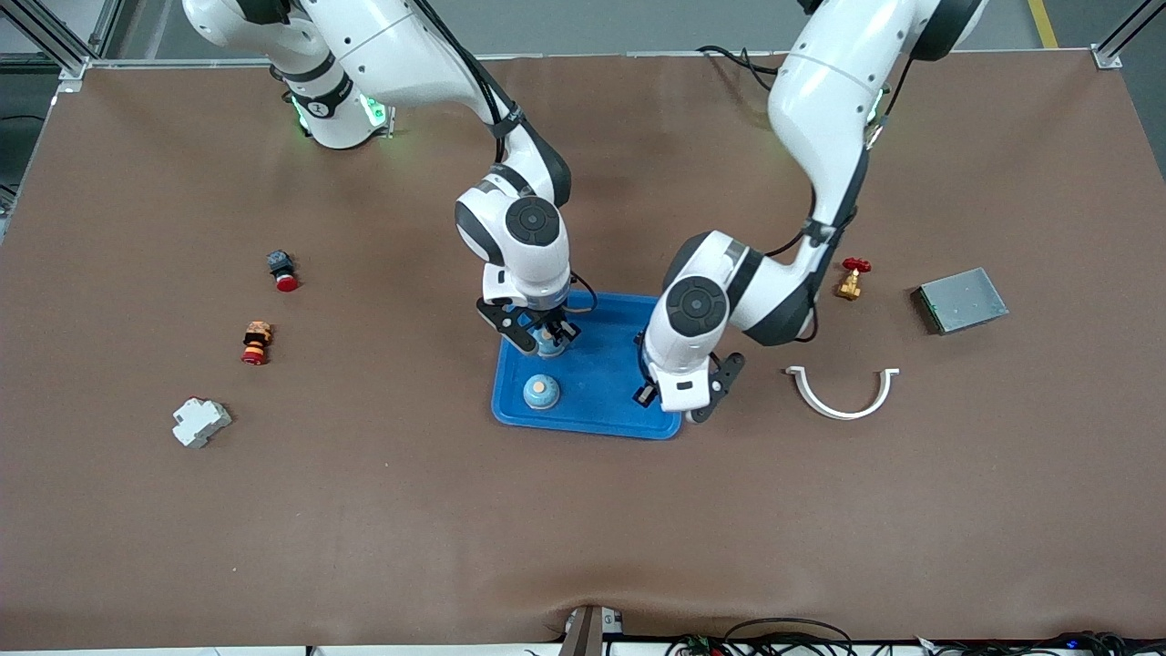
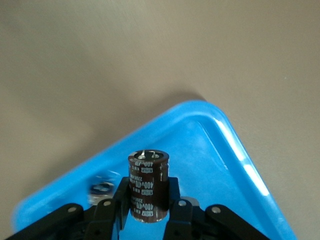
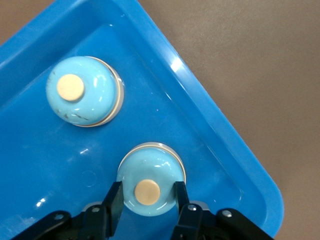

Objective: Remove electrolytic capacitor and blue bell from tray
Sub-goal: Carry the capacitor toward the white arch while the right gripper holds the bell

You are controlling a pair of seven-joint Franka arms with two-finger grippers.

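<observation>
**Capacitor grasped, bell grasp closing; lift-out pending**

Right gripper point(image 1: 549, 339) down in the tray point(image 1: 610, 374), at the part farther from the front camera. Fingers point(image 3: 114, 200) closing on the blue bell point(image 3: 150, 172), one pad on each side of the dome's base. Left gripper point(image 1: 679, 401) over the tray's corner toward the left arm's end, fingers clamped on the electrolytic capacitor point(image 2: 148, 182), can upright.

Step in hand, as judged: carry both parts out over the rim to the bench point(image 1: 364, 501).
- Lift straight up first. Rim is raised, and a sideways drag would likely catch it or shove the tray.
- Bell: smooth, rounded, being gripped low. Probably slippery, so rise slowly and stay level.
- Capacitor: cylindrical and glossy. Hold the wrist steady to avoid rolling it between the pads.
- Send each arm toward its own end of the bench, avoiding a crossing over the tray.
- Second bell point(image 1: 541, 392) sits in the tray nearer the front camera than the one being gripped, apart from it. Leave clearance.

View notes:
- Front view: shows both arms and the tray's place on the bench. Hides the capacitor entirely and most of the bell being gripped.
- Right wrist view: confirms two bells and which one is being gripped.
- Left wrist view: only view with the capacitor. Cannot tell whether its base is clear of the tray floor.
</observation>
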